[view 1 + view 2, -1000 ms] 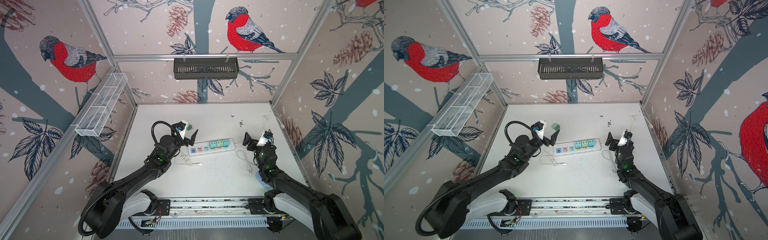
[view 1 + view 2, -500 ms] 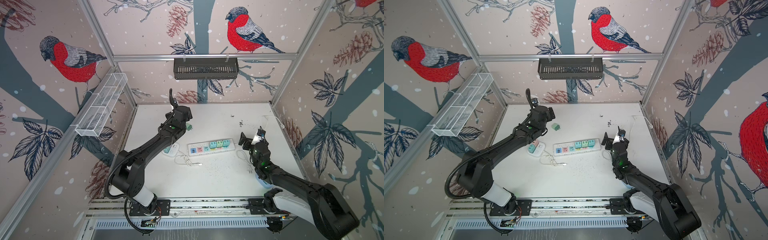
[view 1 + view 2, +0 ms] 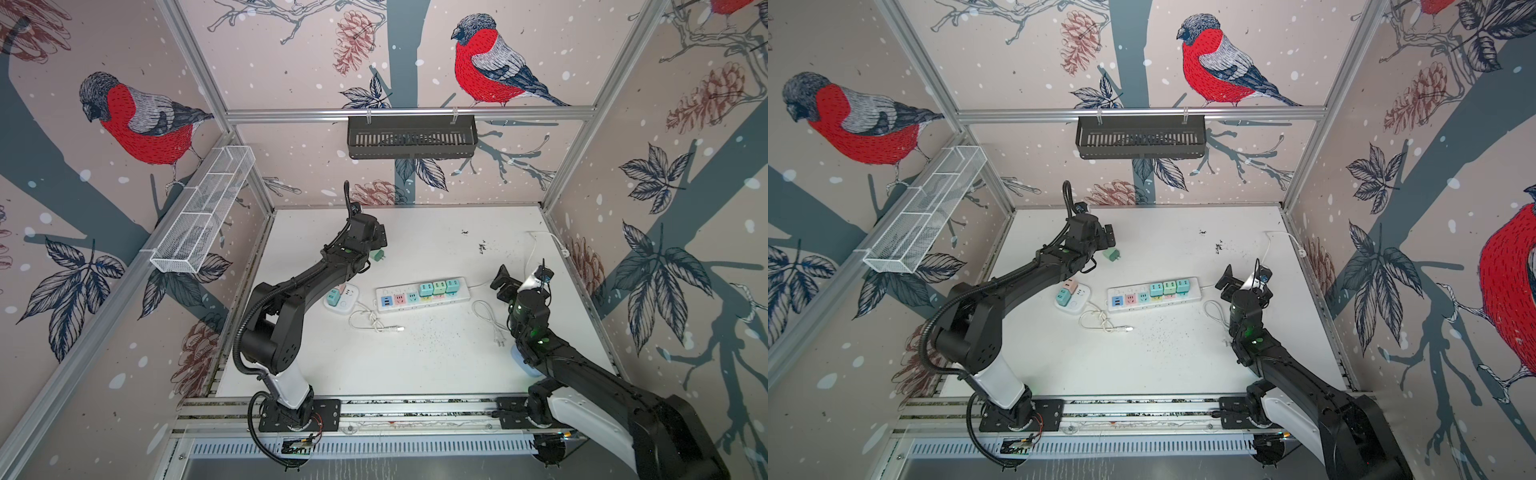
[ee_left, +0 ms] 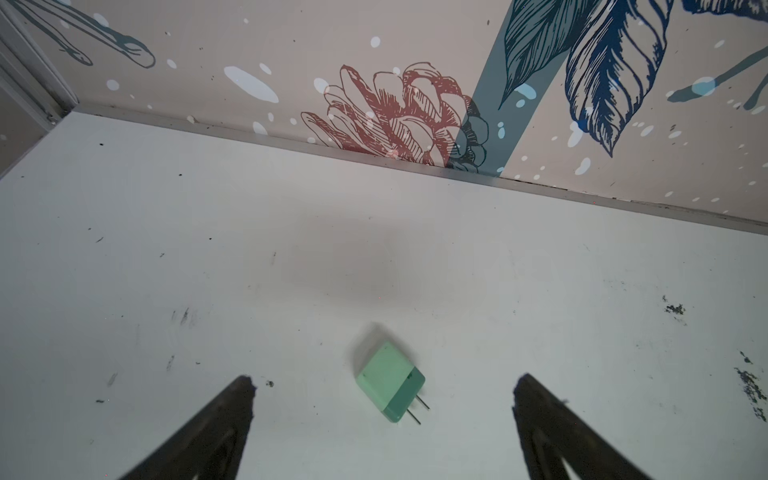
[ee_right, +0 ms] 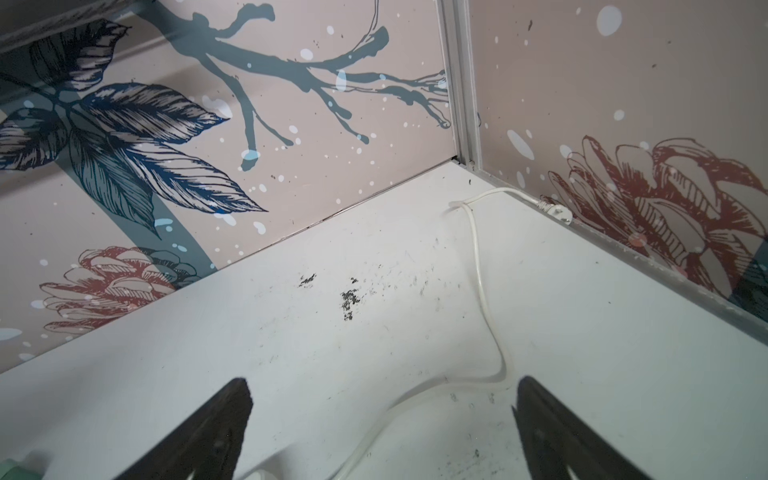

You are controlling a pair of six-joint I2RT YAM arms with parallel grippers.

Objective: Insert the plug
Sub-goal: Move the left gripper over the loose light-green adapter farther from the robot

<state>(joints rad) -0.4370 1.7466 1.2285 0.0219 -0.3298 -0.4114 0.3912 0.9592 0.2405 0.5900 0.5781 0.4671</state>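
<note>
A mint-green two-pin plug point(image 4: 390, 380) lies loose on its side on the white table, toward the back left in both top views point(image 3: 378, 255) point(image 3: 1112, 254). My left gripper point(image 4: 382, 381) hangs well above it, open, with the plug seen between the two fingers and touching neither. In a top view the left gripper point(image 3: 376, 239) partly hides the plug. The white power strip point(image 3: 424, 291) point(image 3: 1154, 293) lies mid-table with three coloured plugs in its right end. My right gripper point(image 3: 521, 281) point(image 5: 382, 390) hovers open and empty just right of the strip.
A small round white socket block point(image 3: 343, 297) holding coloured plugs sits left of the strip, with a looped white cable point(image 3: 374, 322) in front. Another white cable point(image 3: 486, 316) lies by the right arm. The strip's cord point(image 5: 482, 291) runs to the right wall. A black basket point(image 3: 411, 137) hangs at the back.
My left arm has swung from beside the strip's left end to the back of the table, and its open gripper has come down but is still well above the green plug. The right gripper shifted slightly.
</note>
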